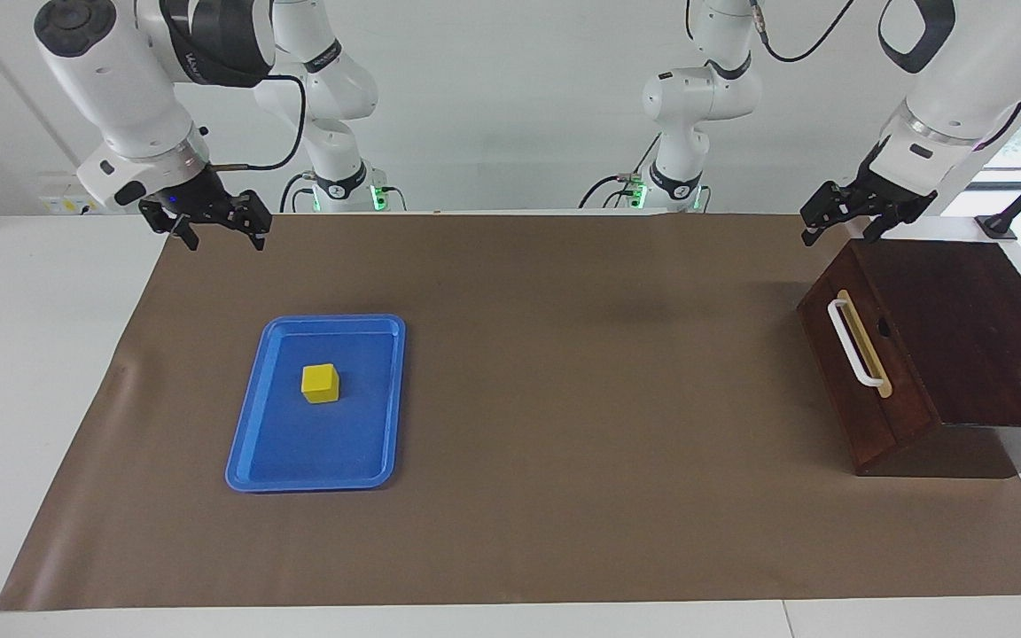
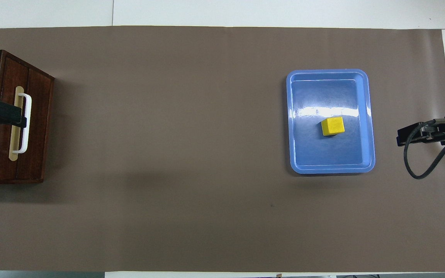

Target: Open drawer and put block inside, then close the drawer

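Observation:
The drawer [image 1: 865, 381] is shut in its dark wooden cabinet [image 1: 962, 337] at the left arm's end of the table, its white bar handle [image 1: 854, 344] facing the table's middle. It also shows in the overhead view [image 2: 37, 116]. The yellow block [image 1: 321, 383] lies in a blue tray [image 1: 315, 483] toward the right arm's end, and shows in the overhead view too [image 2: 332, 126]. My left gripper [image 1: 840, 232] is open and empty, up in the air over the cabinet's front top edge, apart from the handle. My right gripper [image 1: 225, 237] is open and empty, raised over the mat's edge beside the tray.
A brown mat [image 1: 564, 399] covers most of the white table. The blue tray [image 2: 330, 170] holds only the block. In the overhead view the left gripper [image 2: 14, 114] overlaps the handle [image 2: 25, 135], and the right gripper [image 2: 404, 138] is beside the tray.

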Controlling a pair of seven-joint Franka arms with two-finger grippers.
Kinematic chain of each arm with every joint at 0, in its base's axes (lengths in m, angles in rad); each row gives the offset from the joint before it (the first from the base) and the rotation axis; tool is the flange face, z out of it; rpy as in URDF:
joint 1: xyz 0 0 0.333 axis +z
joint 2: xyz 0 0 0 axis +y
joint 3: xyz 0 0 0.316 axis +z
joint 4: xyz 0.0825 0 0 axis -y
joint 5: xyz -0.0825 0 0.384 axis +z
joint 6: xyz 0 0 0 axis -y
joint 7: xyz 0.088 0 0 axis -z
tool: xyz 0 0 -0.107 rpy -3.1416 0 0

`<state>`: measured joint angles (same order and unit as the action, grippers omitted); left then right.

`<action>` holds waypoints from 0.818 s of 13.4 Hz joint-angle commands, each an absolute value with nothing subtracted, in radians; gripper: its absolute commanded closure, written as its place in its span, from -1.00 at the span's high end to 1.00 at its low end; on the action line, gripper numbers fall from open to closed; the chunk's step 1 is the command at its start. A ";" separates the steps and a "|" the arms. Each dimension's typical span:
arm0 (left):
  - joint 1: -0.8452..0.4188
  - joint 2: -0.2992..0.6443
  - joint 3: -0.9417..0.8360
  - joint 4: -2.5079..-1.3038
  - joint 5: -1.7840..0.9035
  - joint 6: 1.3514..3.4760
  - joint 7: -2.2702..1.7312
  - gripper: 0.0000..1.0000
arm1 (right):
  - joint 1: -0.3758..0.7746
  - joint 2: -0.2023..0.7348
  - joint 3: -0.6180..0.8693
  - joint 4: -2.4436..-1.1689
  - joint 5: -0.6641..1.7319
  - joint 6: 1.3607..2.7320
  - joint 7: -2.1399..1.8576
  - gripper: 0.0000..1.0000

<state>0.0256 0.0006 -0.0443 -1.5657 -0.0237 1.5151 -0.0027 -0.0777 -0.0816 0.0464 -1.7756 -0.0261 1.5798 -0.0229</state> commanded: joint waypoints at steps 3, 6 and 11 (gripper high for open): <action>0.021 -0.012 -0.043 -1.582 -0.009 1.539 0.008 1.00 | -0.077 -0.084 0.055 -1.764 -0.028 1.569 -0.044 1.00; 0.026 -0.015 -0.043 -1.586 -0.009 1.540 0.009 1.00 | -0.092 -0.084 0.057 -1.769 -0.014 1.574 -0.061 1.00; 0.032 -0.017 -0.041 -1.589 -0.011 1.551 -0.002 1.00 | -0.097 -0.037 0.052 -1.778 -0.012 1.686 0.340 0.97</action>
